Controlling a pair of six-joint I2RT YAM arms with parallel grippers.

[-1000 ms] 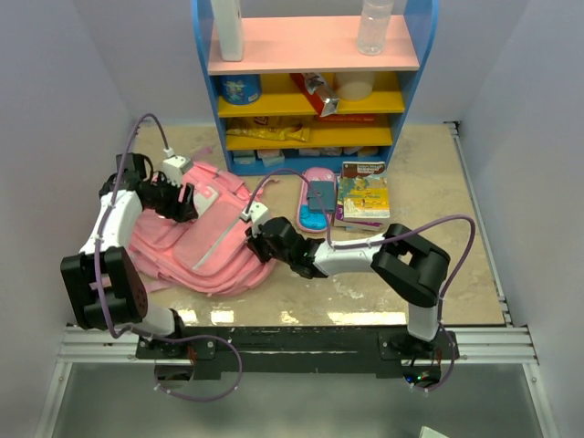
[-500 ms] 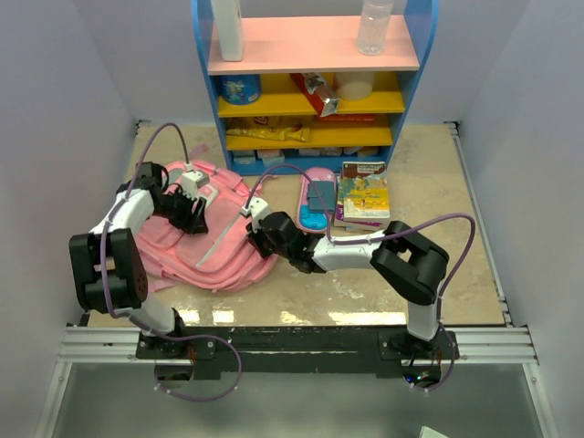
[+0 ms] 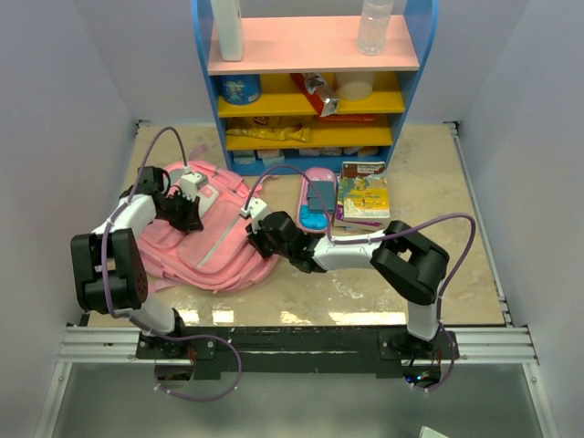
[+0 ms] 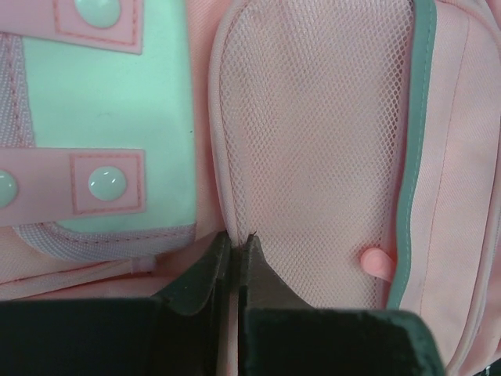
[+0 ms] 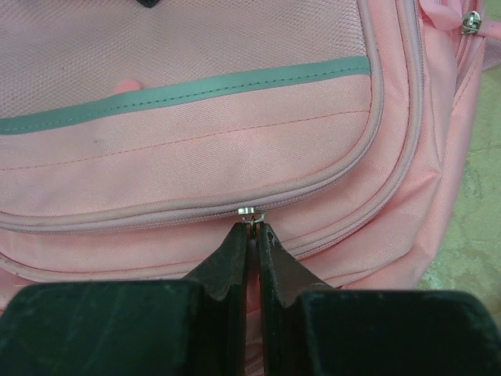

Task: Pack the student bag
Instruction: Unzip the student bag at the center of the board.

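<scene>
- The right end effector sits low in the centre of the top view. Its jaws are pressed together on the small metal zip pull at the lower right edge of the student bag.
- In the right wrist view, a teal-green strip crosses the pink pocket above that zip.
- The student bag lies flat on the worktop, left of centre in the frame, with its front pockets facing up. One arm reaches onto it from each side.
- The left end effector rests on the bag's upper left part, jaws drawn in to a sliver. Its tips sit at the seam between a pink mesh pocket and a pale patch with pink snap tabs. I cannot tell whether any fabric is nipped.
- A pink-and-blue pencil case lies near the bag, to its upper right, and touches a stack of picture books on its right.
- A blue shelf unit stands at the top of the frame. Its pink top shelf carries a white bottle and a clear bottle. The yellow shelves below hold a blue tub and packets.
</scene>
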